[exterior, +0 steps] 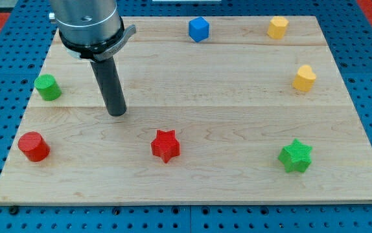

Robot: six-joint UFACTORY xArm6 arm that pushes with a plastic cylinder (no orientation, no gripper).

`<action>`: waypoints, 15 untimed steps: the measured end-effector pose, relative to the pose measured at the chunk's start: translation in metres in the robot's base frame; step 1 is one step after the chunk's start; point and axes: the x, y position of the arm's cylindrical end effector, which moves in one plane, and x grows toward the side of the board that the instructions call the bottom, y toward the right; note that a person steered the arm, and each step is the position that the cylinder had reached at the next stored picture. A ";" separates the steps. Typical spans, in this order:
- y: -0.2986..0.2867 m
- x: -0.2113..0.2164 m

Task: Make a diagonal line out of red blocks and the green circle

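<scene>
A red cylinder (34,146) sits near the board's bottom left. A red star (166,145) lies at the bottom centre. A green cylinder (46,87) stands at the left edge, above the red cylinder. My tip (116,114) rests on the board between them, to the right of the green cylinder and up-left of the red star, touching no block.
A blue cube (199,29) sits at the top centre. A yellow block (277,28) is at the top right and a yellow heart-like block (304,78) at the right. A green star (295,156) lies at the bottom right. The wooden board (238,188) lies on a blue pegboard.
</scene>
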 end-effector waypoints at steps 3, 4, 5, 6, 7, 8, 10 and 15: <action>0.003 0.000; 0.025 -0.001; 0.044 -0.002; 0.070 -0.005; 0.109 -0.006; 0.174 0.003; 0.126 0.087; -0.129 0.042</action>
